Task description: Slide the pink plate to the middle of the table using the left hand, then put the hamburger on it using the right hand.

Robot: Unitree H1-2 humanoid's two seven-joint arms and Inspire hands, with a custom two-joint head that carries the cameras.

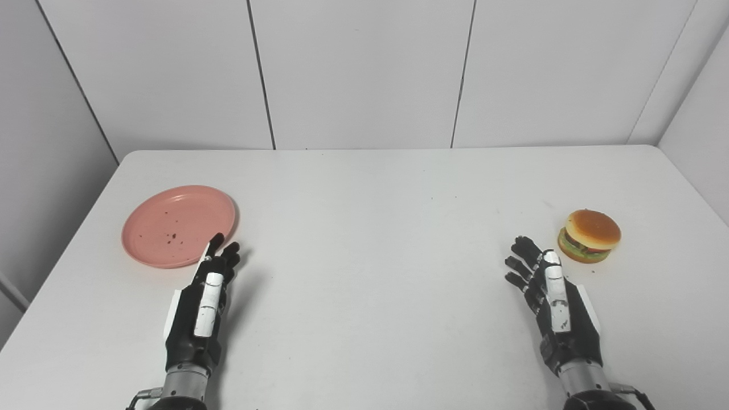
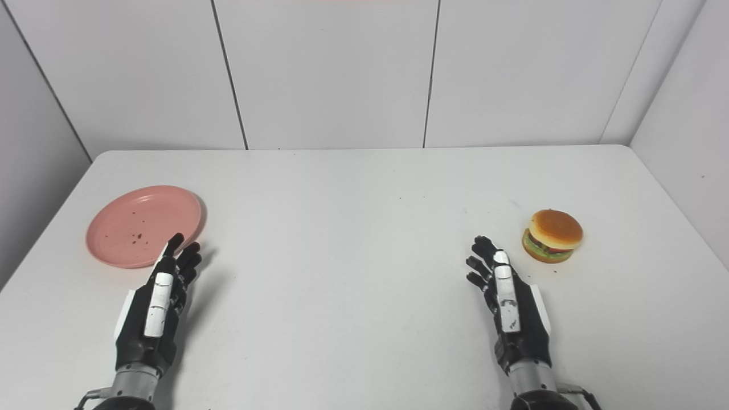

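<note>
Starting with the left eye view: the pink plate (image 1: 179,225) is seen lying flat at the left side of the white desk (image 1: 370,228), well apart from the middle, with a few dark specks on its face. The left hand (image 1: 203,302) is held edge-up, fingers apart and nothing grasped, its fingertips (image 1: 216,241) overlapping the plate's near right rim; whether contact is made cannot be told. The hamburger (image 1: 589,236) is noted upright at the right side, with the right hand (image 1: 551,296) just beside it, fingers spread, nothing held. In the right eye view the same layout is confirmed: the fingertips are set against the plate's near edge, the plate is untouched by anything else, and a clear gap is seen between right hand and hamburger. The step in hand is judged to be the slide, not yet begun. For a clean slide, the fingertips would best be laid flat on the plate's inner face or hooked over the far-left rim, with light downward pressure kept so the plate is dragged rightward without tipping. The right hand is best kept waiting until the plate is centred.
</note>
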